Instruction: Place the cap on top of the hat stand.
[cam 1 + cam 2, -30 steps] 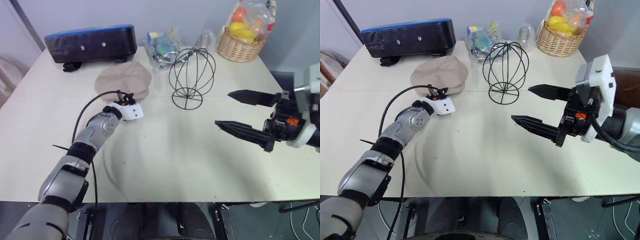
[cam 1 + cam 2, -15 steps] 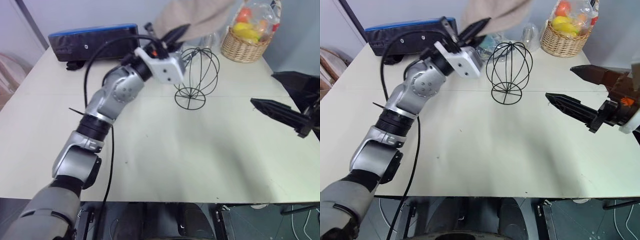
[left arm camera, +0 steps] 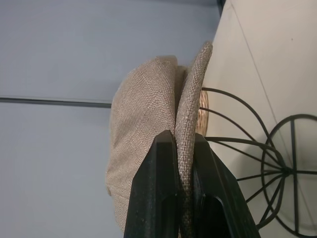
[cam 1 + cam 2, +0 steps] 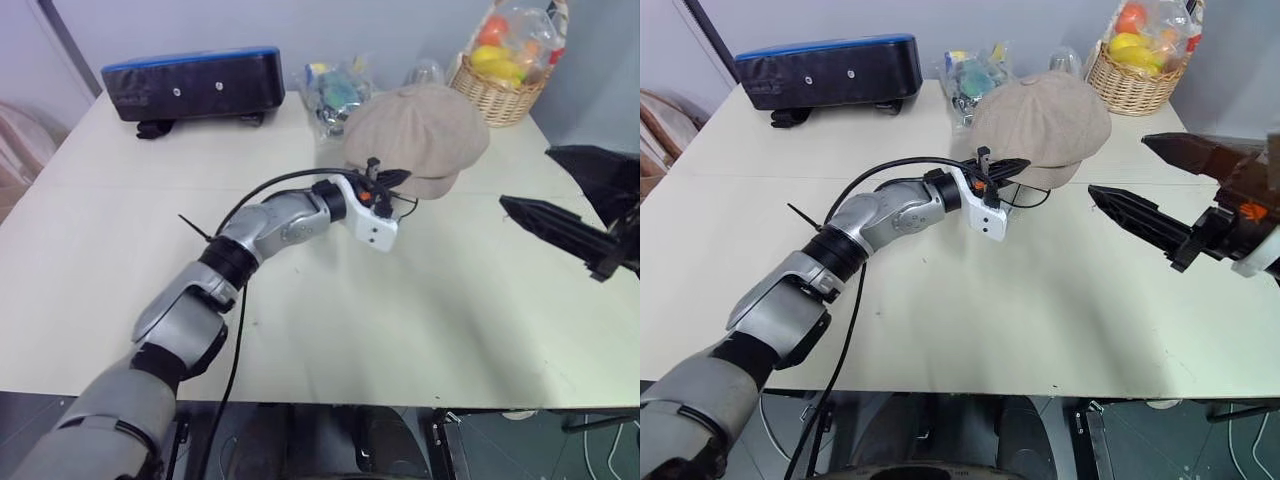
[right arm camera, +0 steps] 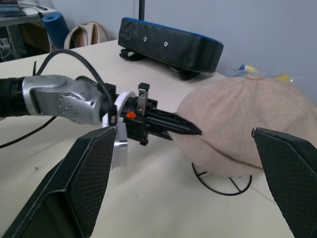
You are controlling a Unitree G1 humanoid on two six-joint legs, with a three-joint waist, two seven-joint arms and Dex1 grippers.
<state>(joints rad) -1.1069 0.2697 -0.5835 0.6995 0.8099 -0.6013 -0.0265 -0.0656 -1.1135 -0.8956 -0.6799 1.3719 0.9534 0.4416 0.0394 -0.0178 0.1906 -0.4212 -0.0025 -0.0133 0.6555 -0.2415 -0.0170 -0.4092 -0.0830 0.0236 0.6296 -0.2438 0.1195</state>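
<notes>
Left eye view: the cap [image 4: 417, 128] sits over the stand on the table [image 4: 120, 220], its brim pinched by the left gripper [image 4: 392, 178]. Right wrist view: the right gripper [image 5: 185, 173] is spread wide, beside the cap. Left wrist view: fingers [image 3: 158, 188] clamp the brim, the stand [image 3: 257, 168] underneath.

We see the cap [image 4: 1042, 118] covering most of the hat stand [image 5: 221, 183], whose base alone peeks out just beyond the left claw [image 4: 392, 178]. The right claw [image 4: 575, 200] is cut off by the picture's edge. The bagged items behind the cap stay too blurred to tell.
</notes>
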